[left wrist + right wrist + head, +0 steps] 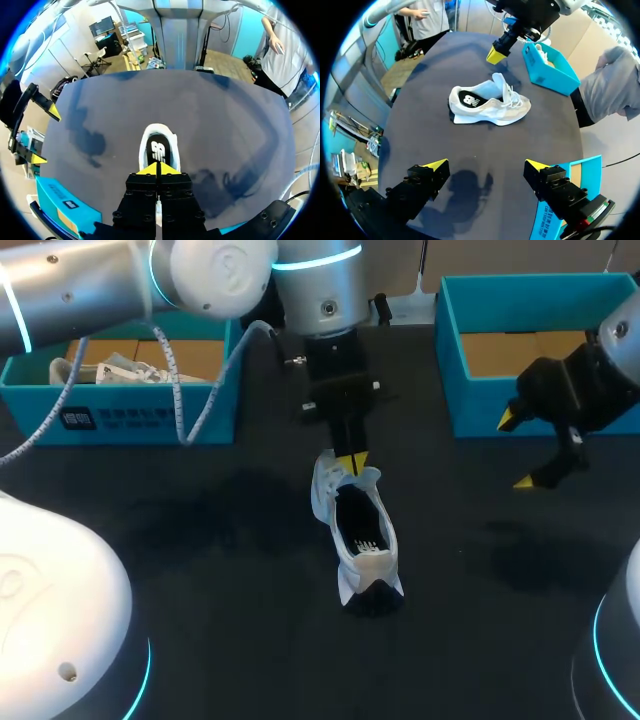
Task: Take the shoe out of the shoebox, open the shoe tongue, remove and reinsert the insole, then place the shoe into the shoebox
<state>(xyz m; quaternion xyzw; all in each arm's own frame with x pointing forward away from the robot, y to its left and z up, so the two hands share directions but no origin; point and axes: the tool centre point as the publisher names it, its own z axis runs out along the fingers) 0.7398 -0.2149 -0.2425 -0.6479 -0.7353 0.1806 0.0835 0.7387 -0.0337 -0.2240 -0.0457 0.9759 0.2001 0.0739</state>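
The fingers (149, 170) of my left gripper (159, 167) were clenched tip to tip, in the air above the raised tongue (366, 480) of the white and grey mesh trainer (362, 540). No fabric was pinched between them. The trainer lay on the middle of the dark table (200, 560), out of any box, heel near and toe far, with its black insole (355, 522) showing in the mouth. I judged the tongue-opening step was in hand. To do it well I would draw the tongue gently towards the toe and watch that the light shoe did not drag. My right gripper (517, 450) hung released, well apart to the right, free to steady the heel. The teal shoebox at the far left (150, 410) held a second white shoe (110, 370). The teal shoebox at the far right (500, 410) showed its brown cardboard floor.
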